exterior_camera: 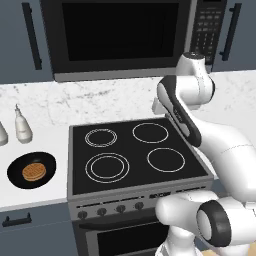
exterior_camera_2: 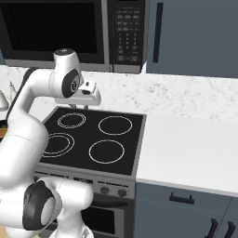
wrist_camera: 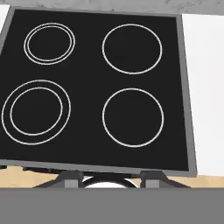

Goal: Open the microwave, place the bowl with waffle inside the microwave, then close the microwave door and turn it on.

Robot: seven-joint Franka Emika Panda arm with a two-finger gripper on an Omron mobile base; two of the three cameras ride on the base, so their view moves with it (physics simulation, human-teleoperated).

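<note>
The microwave (exterior_camera: 120, 37) hangs above the stove, its dark-glass door (exterior_camera: 117, 32) closed and its black keypad (exterior_camera: 205, 30) at the right; it also appears in the right base view (exterior_camera_2: 56, 28). The black bowl (exterior_camera: 31, 170) rests on the counter left of the stove, with the golden waffle (exterior_camera: 34, 171) lying in it. My gripper (exterior_camera_2: 80, 105) hovers over the front of the stove, well right of the bowl and below the microwave. In the hand view the gripper (wrist_camera: 111, 178) looks straight down at the cooktop, fingertips (wrist_camera: 70, 177) wide apart, open and holding nothing.
The black four-ring stove (exterior_camera: 135, 155) lies under the hand, with knobs along its front. A white bottle (exterior_camera: 22, 127) stands behind the bowl, another at the left edge (exterior_camera: 2, 134). White counter (exterior_camera_2: 190, 144) stretches right of the stove. Dark blue cabinets (exterior_camera_2: 195, 37) flank the microwave.
</note>
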